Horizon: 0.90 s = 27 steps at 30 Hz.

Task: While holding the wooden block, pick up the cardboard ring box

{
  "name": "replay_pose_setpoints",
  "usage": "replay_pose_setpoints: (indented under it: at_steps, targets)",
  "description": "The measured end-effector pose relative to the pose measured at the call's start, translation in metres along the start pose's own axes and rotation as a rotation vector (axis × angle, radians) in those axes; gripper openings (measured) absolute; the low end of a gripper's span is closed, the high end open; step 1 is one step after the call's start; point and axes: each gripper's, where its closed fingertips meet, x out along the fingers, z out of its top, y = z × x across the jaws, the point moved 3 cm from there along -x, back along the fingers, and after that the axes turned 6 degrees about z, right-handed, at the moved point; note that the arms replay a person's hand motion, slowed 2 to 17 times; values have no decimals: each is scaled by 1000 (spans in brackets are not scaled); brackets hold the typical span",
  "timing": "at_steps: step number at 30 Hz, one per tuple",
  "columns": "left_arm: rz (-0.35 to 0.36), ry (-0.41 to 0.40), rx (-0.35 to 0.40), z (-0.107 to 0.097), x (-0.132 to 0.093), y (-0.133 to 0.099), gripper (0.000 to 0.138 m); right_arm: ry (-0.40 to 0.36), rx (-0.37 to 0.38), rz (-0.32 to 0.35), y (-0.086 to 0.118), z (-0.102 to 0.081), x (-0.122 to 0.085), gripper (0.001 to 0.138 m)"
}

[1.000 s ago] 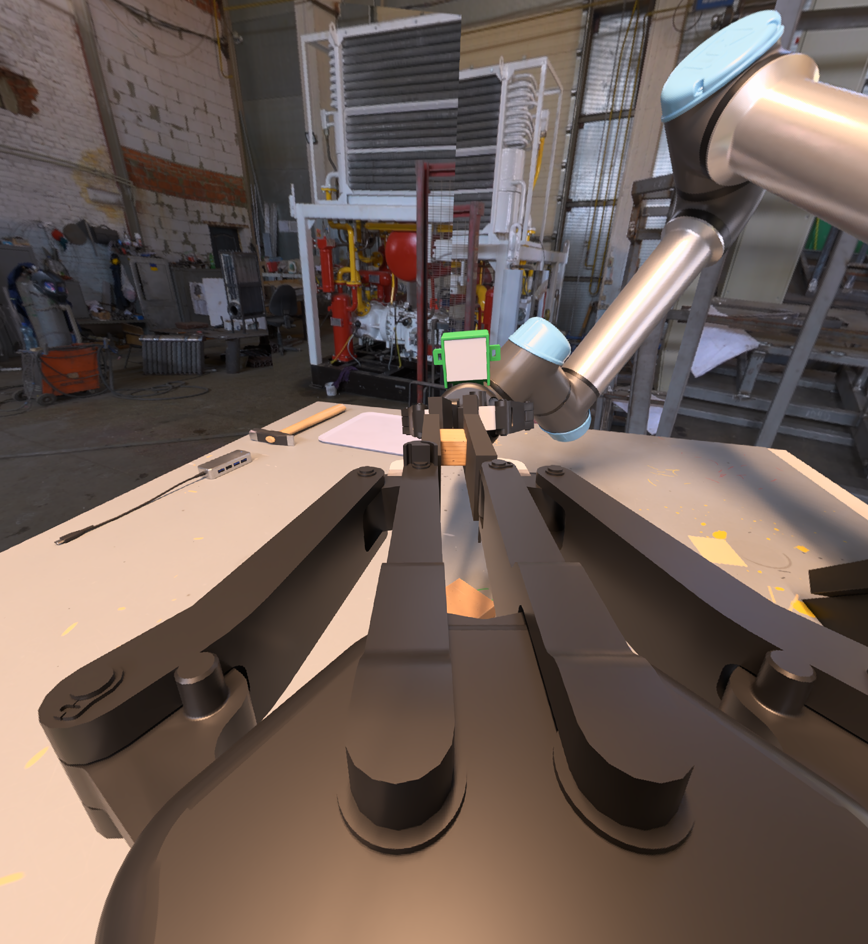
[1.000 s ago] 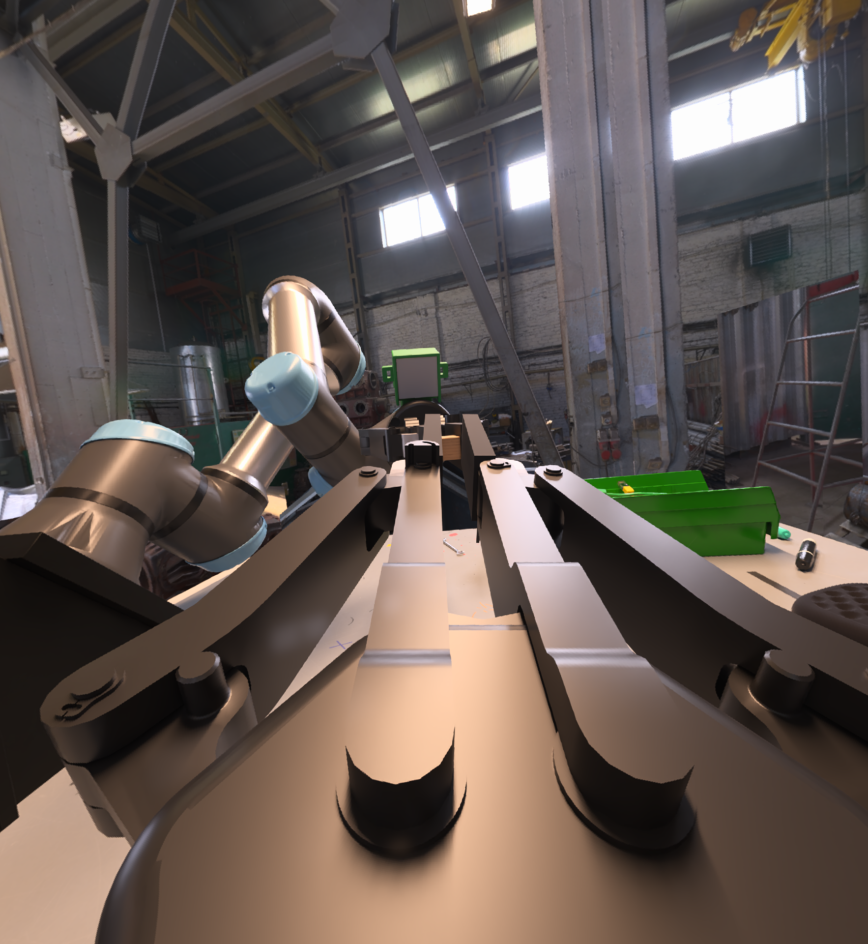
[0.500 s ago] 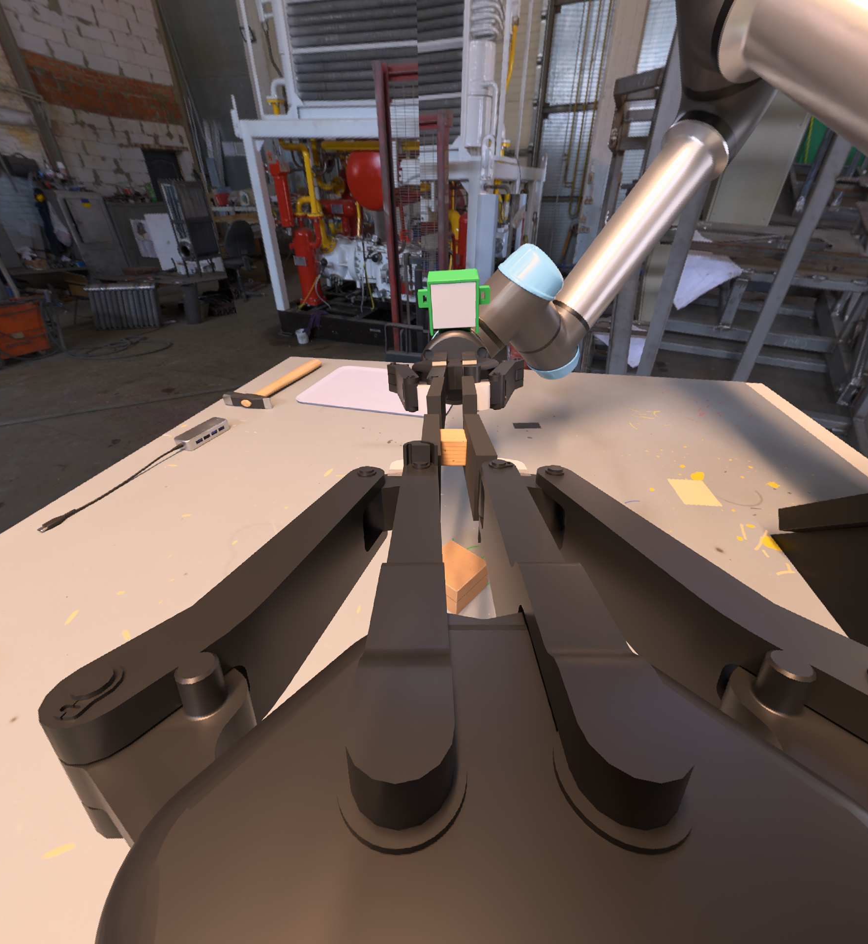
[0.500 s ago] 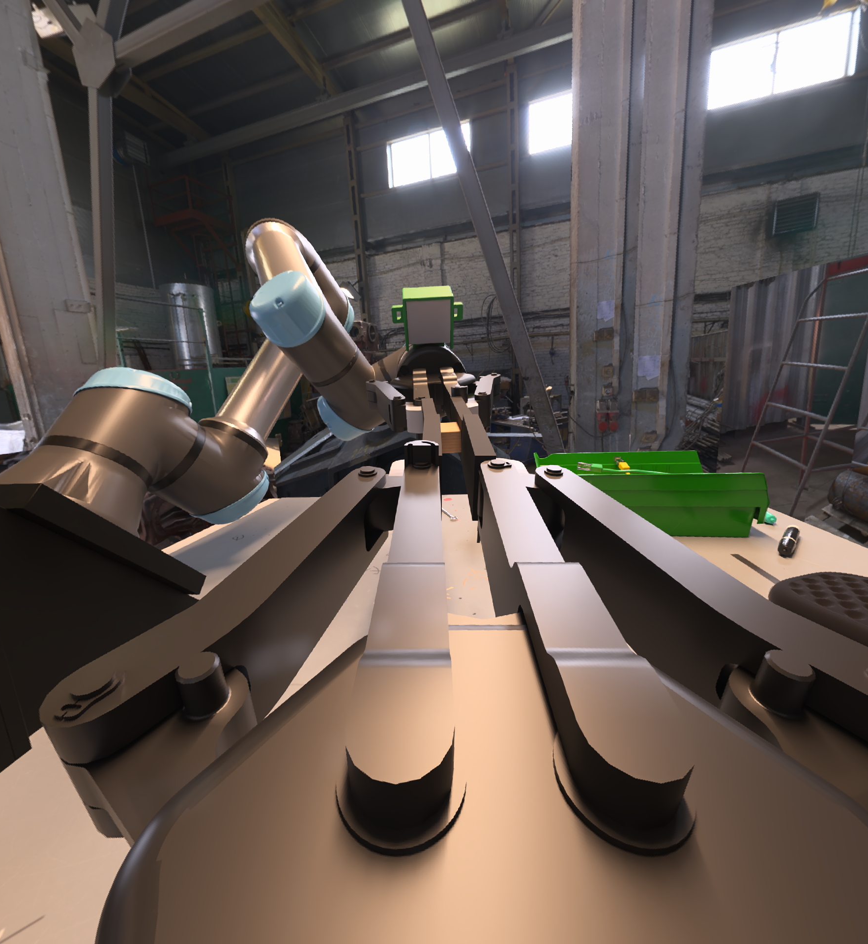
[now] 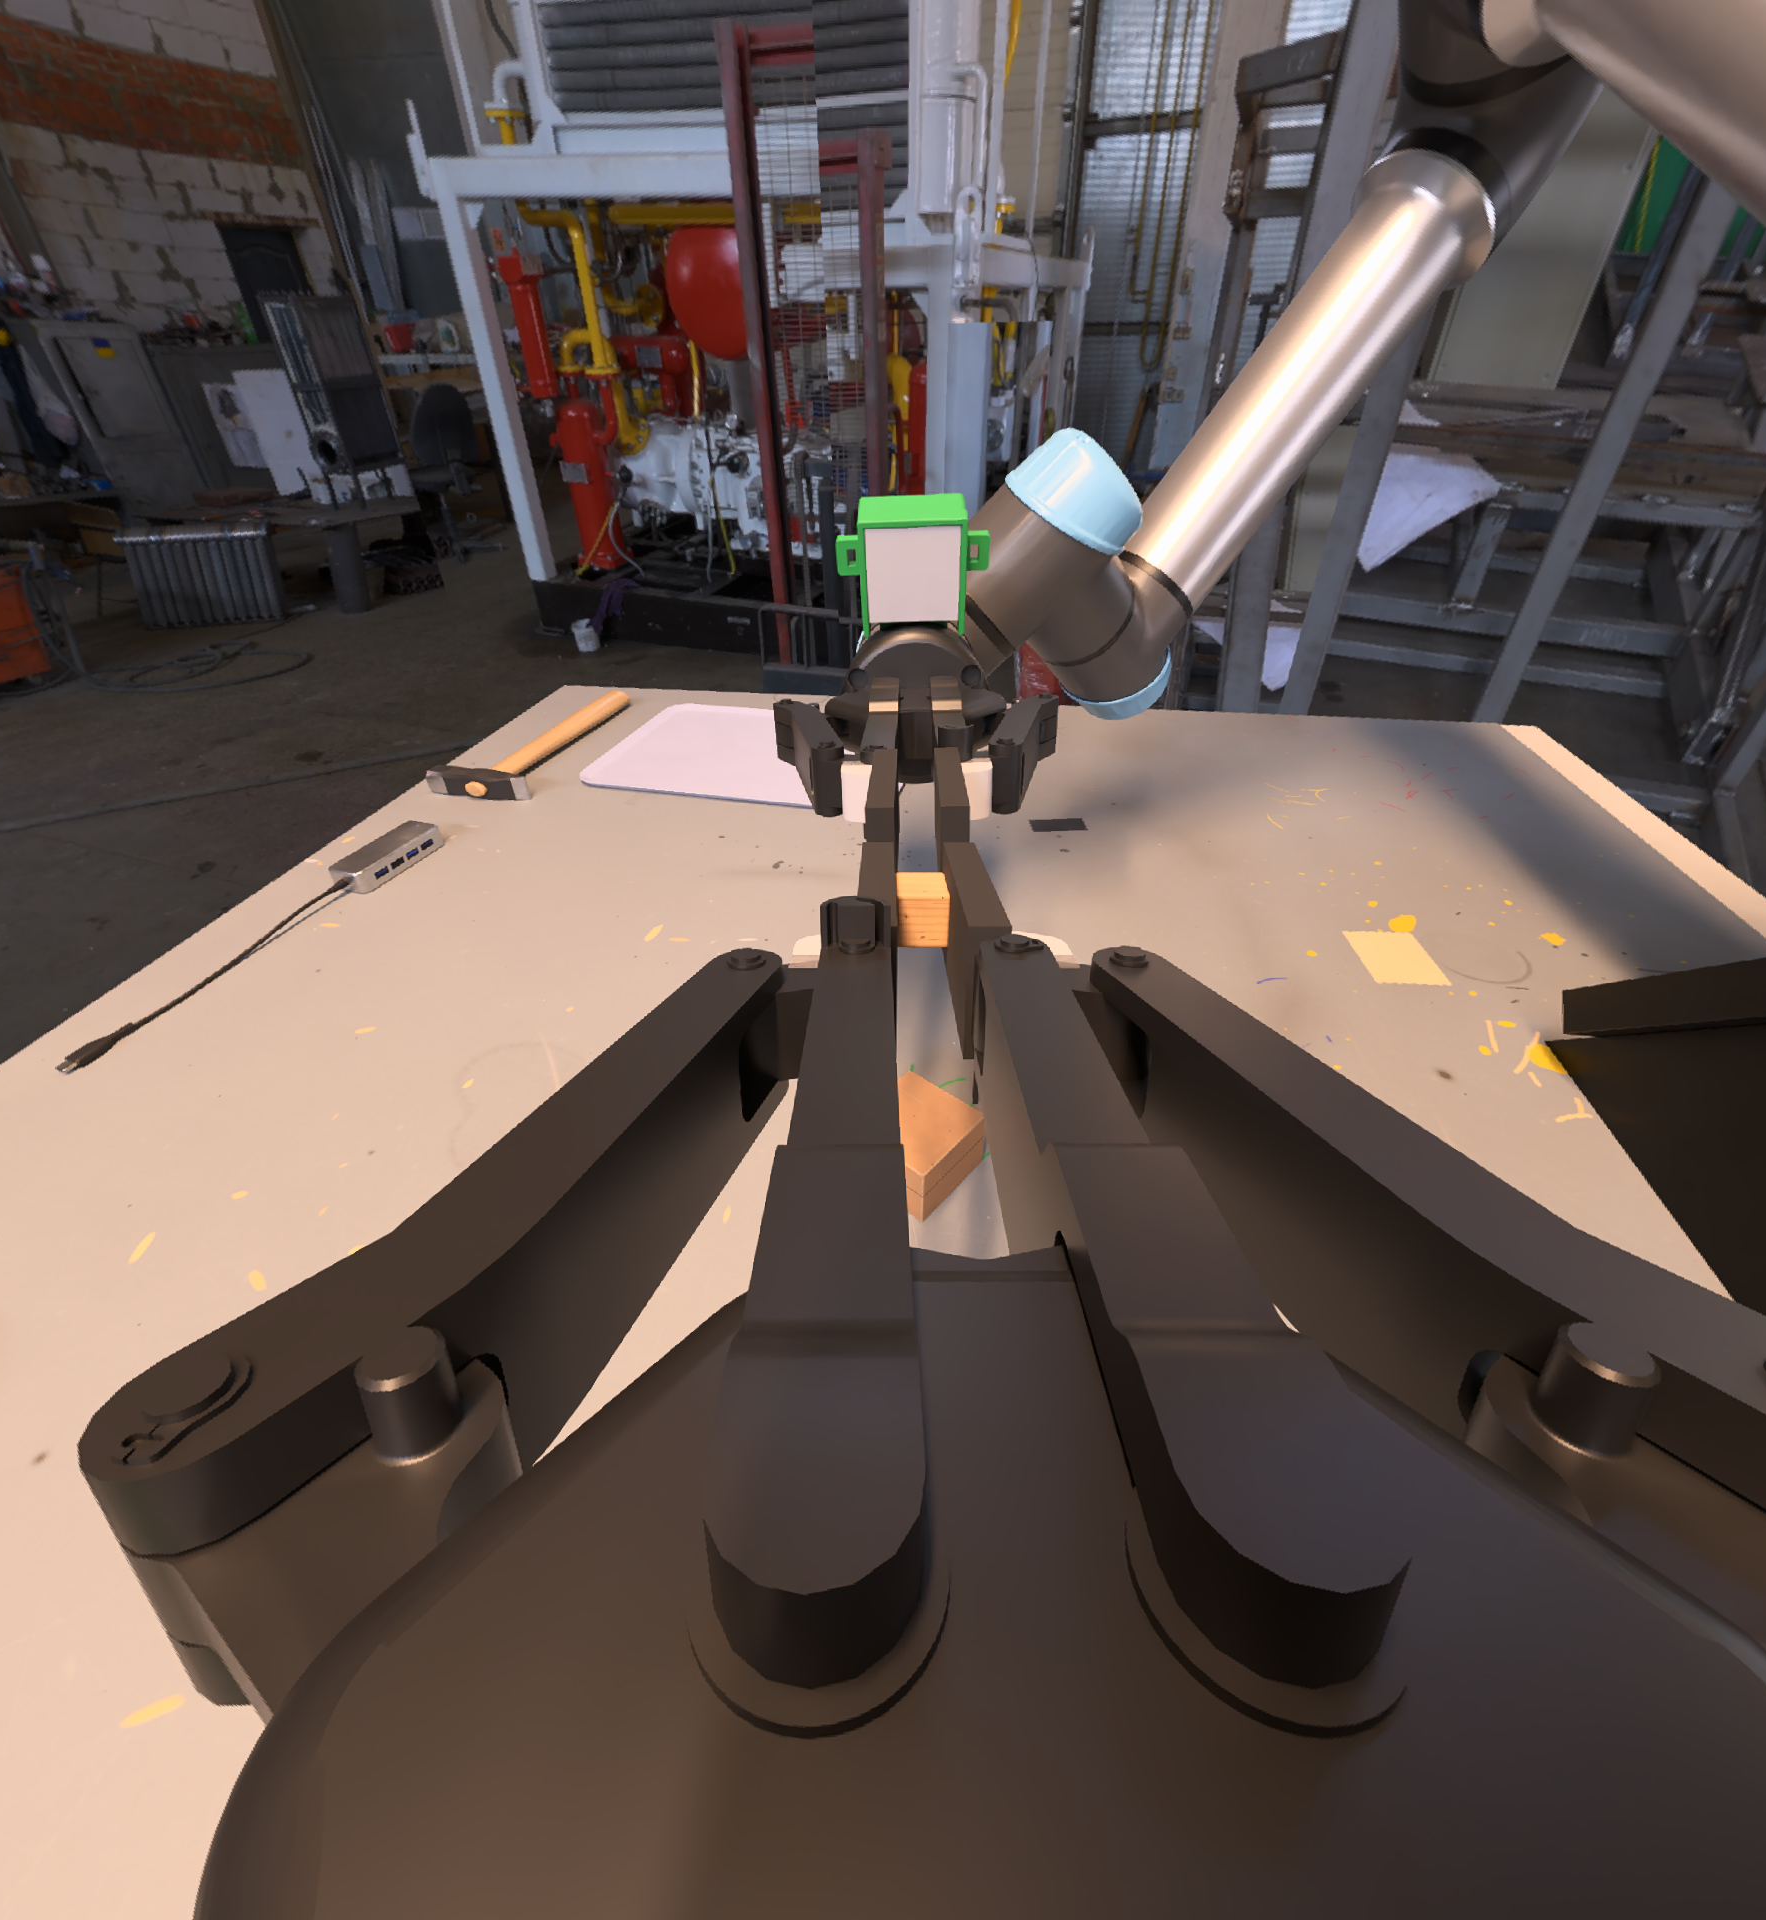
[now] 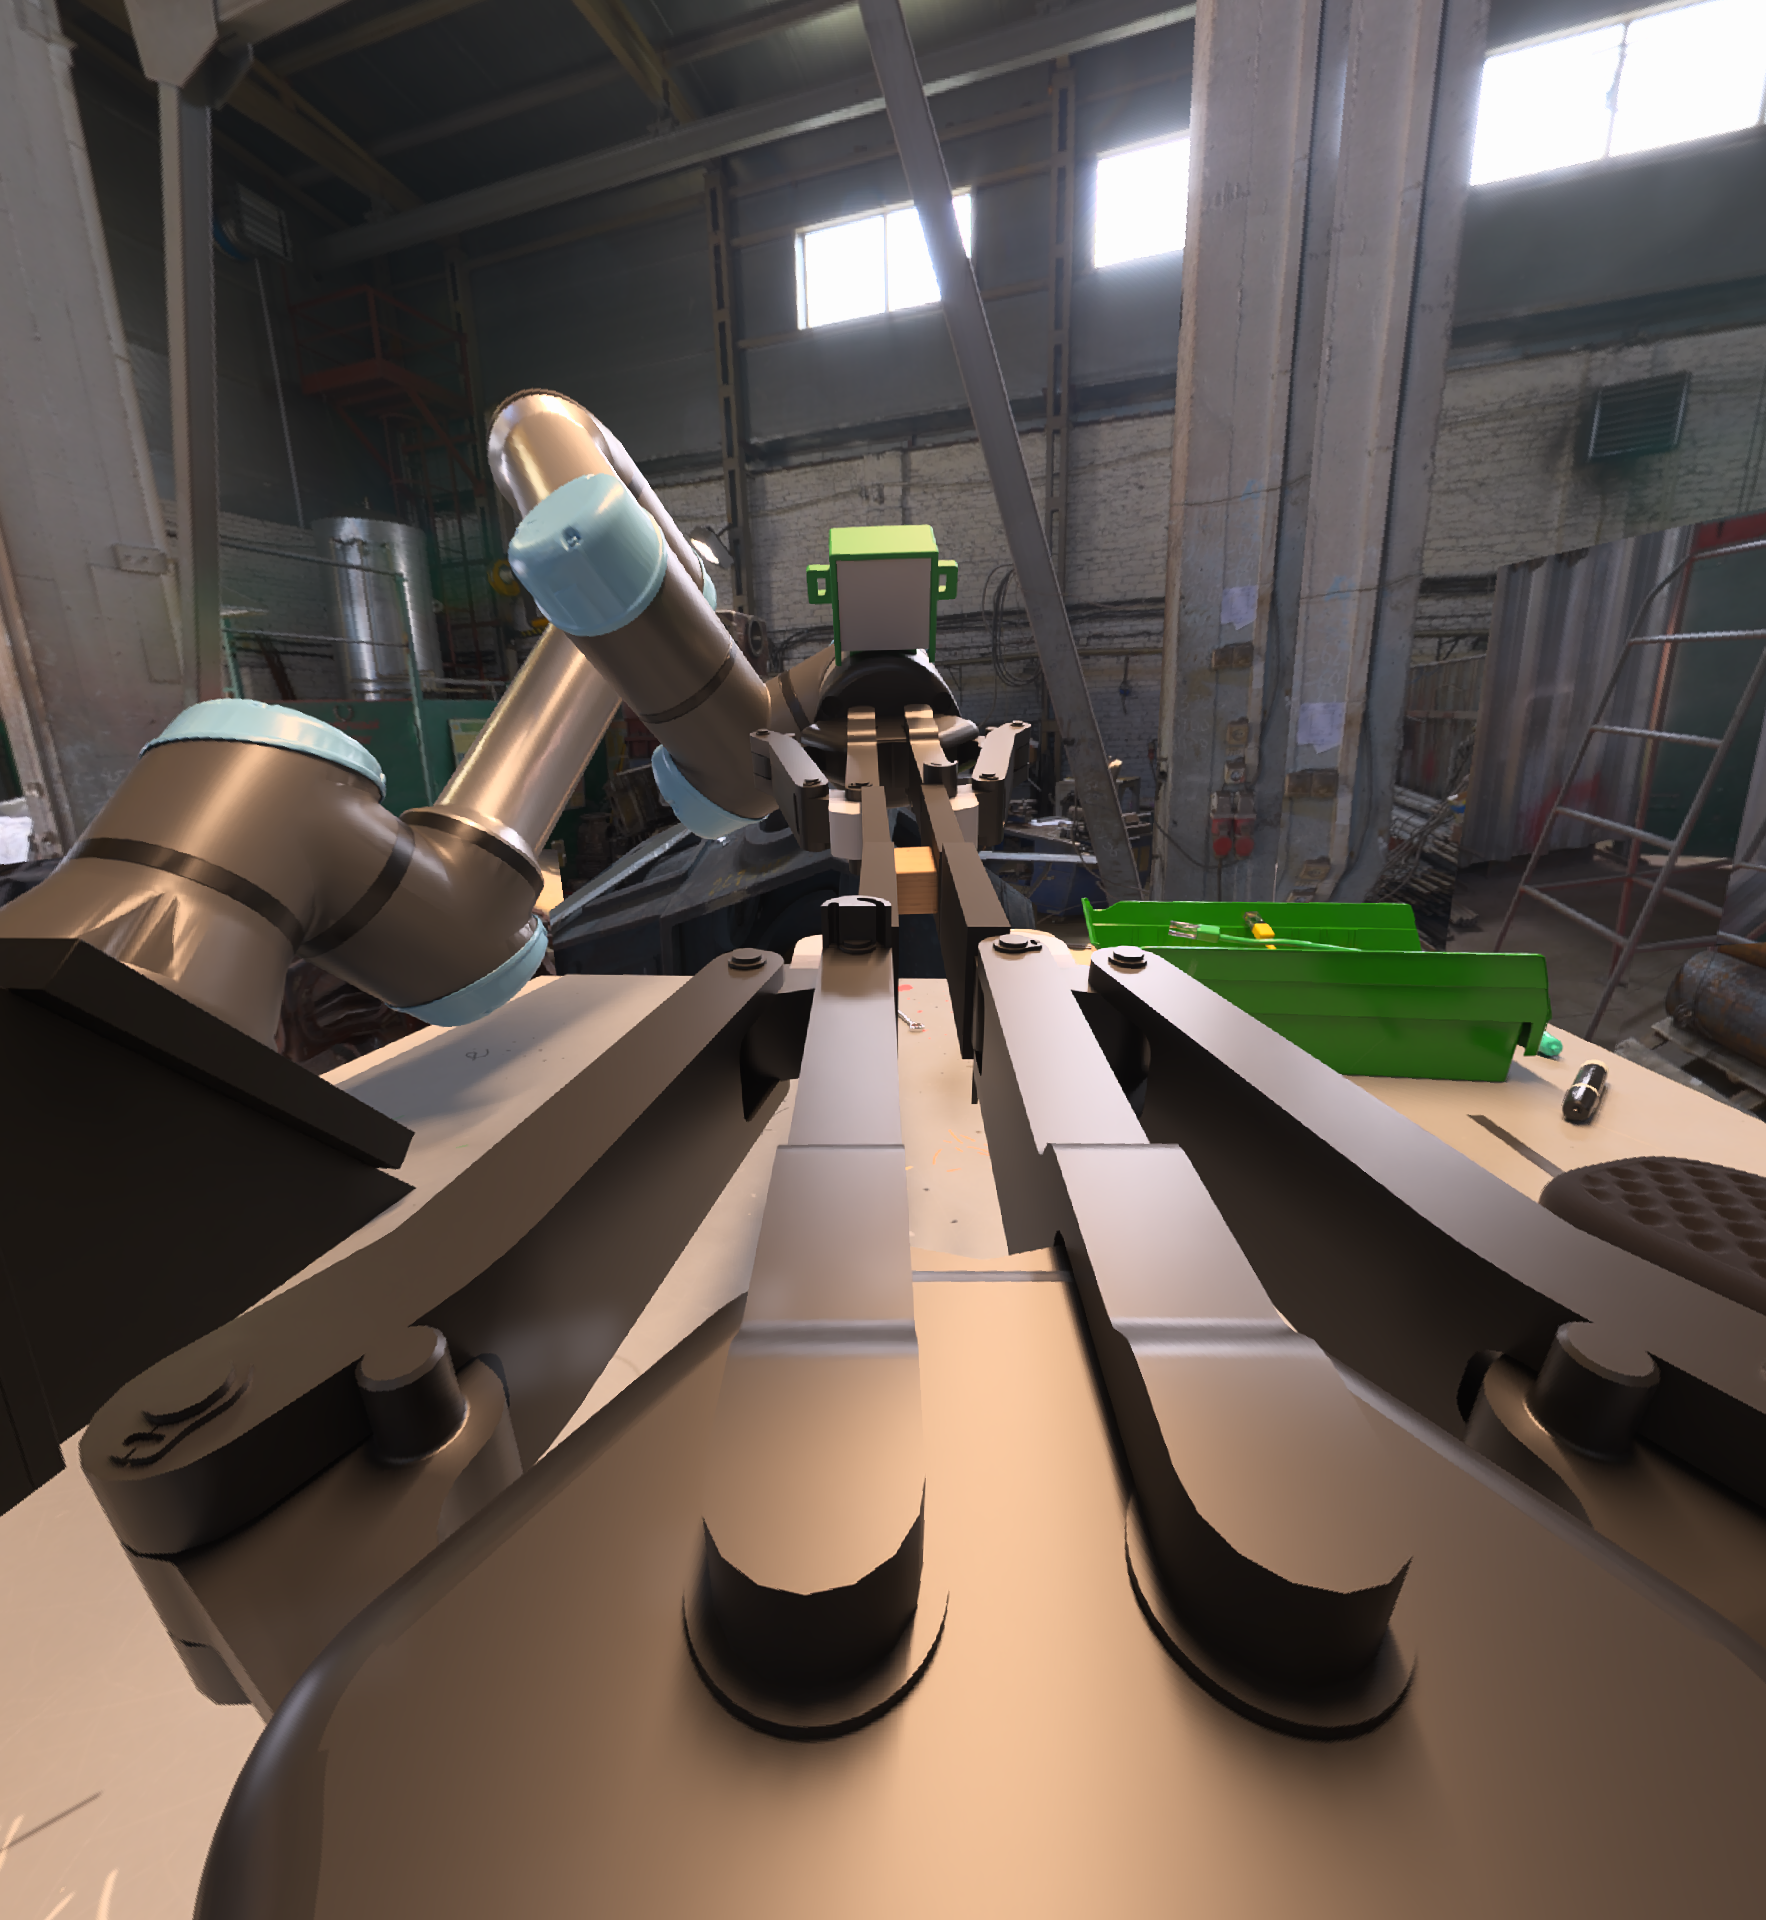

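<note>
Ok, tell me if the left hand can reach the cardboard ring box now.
Probably not: the left hand is shut on the wooden block; the cardboard ring box lies uncovered below.

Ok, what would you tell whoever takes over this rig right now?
Left gripper: shut on the block, which is held above the table.
Right gripper: facing it, apparently shut on the same block.
Ring box: on the table under the block, untouched.
Done: block held.
Left: probably free one gripper and pick up the ring box while the other holds the block.
</note>
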Motion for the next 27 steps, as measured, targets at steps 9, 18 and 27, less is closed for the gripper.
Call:
replay_pose_setpoints:
  at_steps: [9,18,27]
  targets:
    - [37,27,19,-4,3,1,13,35,2,-12,-1,-4,-2,12]
    - [75,88,65,-7,4,2,13,90,23,-37,-4,-8,-3,13]
    - [88,135,68,-8,3,4,13,189,-41,-105,-5,-8,-1,14]
